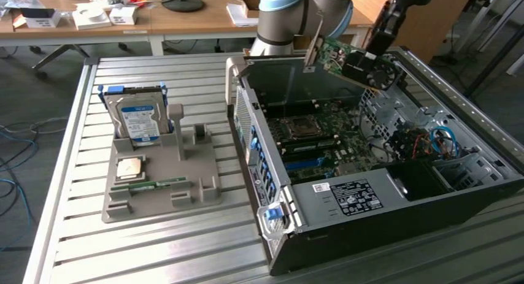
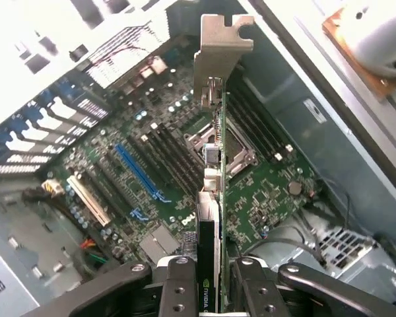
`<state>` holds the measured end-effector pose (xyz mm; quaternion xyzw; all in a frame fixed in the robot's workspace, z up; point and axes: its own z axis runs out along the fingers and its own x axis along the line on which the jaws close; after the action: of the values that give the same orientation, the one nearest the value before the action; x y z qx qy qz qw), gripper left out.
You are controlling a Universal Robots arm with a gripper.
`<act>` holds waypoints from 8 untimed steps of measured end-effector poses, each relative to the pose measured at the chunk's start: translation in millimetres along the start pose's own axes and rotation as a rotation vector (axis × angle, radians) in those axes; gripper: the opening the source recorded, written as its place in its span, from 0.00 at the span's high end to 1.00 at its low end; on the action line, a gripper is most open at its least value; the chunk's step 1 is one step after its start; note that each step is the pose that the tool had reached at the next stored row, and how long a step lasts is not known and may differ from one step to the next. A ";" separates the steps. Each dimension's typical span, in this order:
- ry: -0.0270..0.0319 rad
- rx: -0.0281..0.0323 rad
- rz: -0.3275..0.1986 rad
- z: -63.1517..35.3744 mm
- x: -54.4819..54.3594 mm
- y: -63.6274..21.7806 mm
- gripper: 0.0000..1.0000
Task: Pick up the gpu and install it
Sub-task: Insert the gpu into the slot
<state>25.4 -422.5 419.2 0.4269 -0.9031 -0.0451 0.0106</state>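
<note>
Over the case's far edge, the gripper is clamping the gpu, bracket end leading. The card is hanging clear above the motherboard, its long axis angling off the blue slot.

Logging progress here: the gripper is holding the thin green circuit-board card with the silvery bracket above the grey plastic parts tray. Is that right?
Not quite. The gripper does hold the thin green circuit-board card with the silvery bracket, but above the open black computer case, not the grey plastic parts tray; the exterior view shows it.
</note>
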 end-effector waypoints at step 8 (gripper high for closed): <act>0.0131 -0.0028 -0.143 0.2 0.0 0.0 0.74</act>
<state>25.4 -422.5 419.0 0.4907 -0.8701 -0.0442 0.0138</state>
